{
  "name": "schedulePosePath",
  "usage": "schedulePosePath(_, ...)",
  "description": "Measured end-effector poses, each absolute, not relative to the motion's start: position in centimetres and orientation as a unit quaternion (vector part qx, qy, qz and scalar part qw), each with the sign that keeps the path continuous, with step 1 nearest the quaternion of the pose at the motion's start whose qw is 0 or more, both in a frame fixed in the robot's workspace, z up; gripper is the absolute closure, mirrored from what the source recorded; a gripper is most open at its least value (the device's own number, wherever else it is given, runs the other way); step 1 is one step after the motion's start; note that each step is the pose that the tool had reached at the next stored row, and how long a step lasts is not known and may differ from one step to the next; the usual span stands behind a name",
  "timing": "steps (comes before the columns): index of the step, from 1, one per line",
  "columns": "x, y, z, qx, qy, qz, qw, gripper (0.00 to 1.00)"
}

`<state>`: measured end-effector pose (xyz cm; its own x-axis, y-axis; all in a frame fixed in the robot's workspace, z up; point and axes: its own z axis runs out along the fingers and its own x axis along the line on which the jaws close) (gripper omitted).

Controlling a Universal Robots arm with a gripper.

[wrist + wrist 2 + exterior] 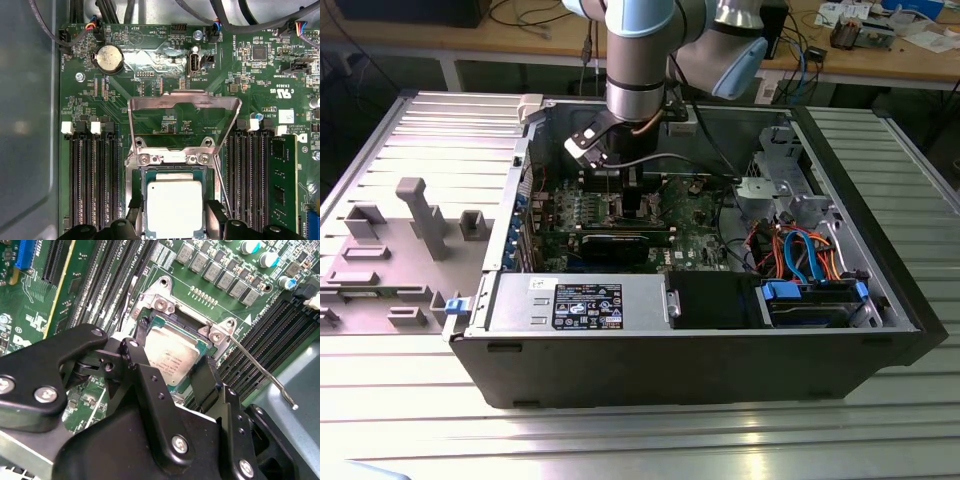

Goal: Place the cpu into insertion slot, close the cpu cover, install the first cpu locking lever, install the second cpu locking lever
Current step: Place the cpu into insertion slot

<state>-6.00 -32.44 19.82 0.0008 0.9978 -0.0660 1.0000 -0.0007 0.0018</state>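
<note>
My hand (175, 224) hovers over the cpu (175, 202) lying in the insertion slot (132, 180); the cpu cover (185, 98) stands raised open.

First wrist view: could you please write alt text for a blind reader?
A silver-topped cpu lies in the insertion slot of a green motherboard, the black gripper flanking it. The cpu cover is open; memory slots run on both sides.

cpu (174, 207): matt silvery metal | cpu cover (185, 99): shiny metal | motherboard (100, 102): glossy green
</note>
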Motion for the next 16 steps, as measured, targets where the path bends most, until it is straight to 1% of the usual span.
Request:
schedulePosePath(5, -6.0, -32.4, 21.3, 0.707, 0.706, -0.023, 0.024, 0.38)
schedulePosePath(8, -6.0, -32.4, 21.4, 0.707, 0.706, -0.022, 0.024, 0.40)
schedulePosePath(9, -6.0, -32.4, 21.4, 0.707, 0.706, -0.023, 0.024, 0.46)
schedulePosePath(10, -6.0, -32.4, 21.3, 0.707, 0.707, -0.023, 0.024, 0.59)
schedulePosePath(15, -6.0, -32.4, 21.1, 0.688, 0.725, -0.022, 0.024, 0.89)
schedulePosePath(16, -6.0, -32.4, 21.1, 0.683, 0.729, -0.022, 0.024, 0.89)
